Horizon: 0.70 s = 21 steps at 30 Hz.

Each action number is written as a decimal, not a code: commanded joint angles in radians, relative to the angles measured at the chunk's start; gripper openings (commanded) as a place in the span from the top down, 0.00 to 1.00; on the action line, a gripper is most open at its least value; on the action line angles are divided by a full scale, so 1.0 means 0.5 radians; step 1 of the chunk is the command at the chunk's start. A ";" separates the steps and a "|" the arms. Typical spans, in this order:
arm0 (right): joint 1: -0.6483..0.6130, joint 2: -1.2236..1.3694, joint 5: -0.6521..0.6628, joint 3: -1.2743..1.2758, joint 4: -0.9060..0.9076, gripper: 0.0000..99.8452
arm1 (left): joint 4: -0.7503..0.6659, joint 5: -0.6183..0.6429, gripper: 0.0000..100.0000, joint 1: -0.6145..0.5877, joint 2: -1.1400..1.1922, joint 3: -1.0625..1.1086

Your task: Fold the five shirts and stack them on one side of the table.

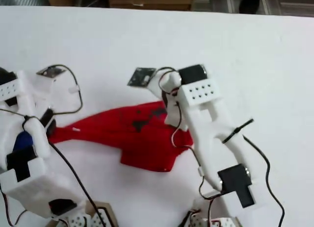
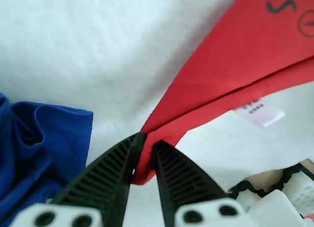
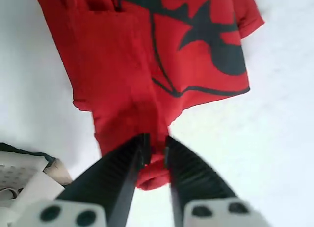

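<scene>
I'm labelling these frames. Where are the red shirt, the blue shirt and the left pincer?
red shirt (image 1: 142, 138), high view, middle of its body.
blue shirt (image 2: 34, 138), left wrist view, on its crumpled folds.
left pincer (image 2: 147, 140), left wrist view, between the fingertips pinching the red shirt.

Overhead, close wrists; common red shirt (image 1: 142, 138)

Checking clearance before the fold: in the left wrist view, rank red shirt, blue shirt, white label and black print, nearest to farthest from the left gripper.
1. The red shirt, pinched in the left gripper.
2. The blue shirt, bunched beside it.
3. The white label, at the red shirt's edge.
4. The black print, farther up the shirt.
</scene>
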 commanded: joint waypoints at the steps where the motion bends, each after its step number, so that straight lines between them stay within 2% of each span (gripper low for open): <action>1: 0.014 -0.017 0.018 -0.092 0.026 0.98 | -0.006 0.000 0.97 0.015 -0.012 -0.008; 4: 0.005 -0.005 0.003 -0.083 0.026 0.98 | -0.006 0.000 0.97 0.012 -0.012 -0.005; 8: 0.017 -0.002 -0.227 -0.077 0.026 0.96 | -0.006 0.000 0.97 0.012 -0.012 -0.005; 12: 0.081 0.005 -0.387 0.037 -0.002 0.83 | -0.006 0.000 0.97 0.012 -0.012 -0.008; 15: 0.054 0.054 -0.516 0.264 -0.161 0.78 | -0.006 0.000 0.97 0.015 -0.012 -0.020; 21: -0.173 0.345 -0.899 0.473 -0.615 0.74 | -0.043 0.003 0.97 0.037 -0.012 -0.008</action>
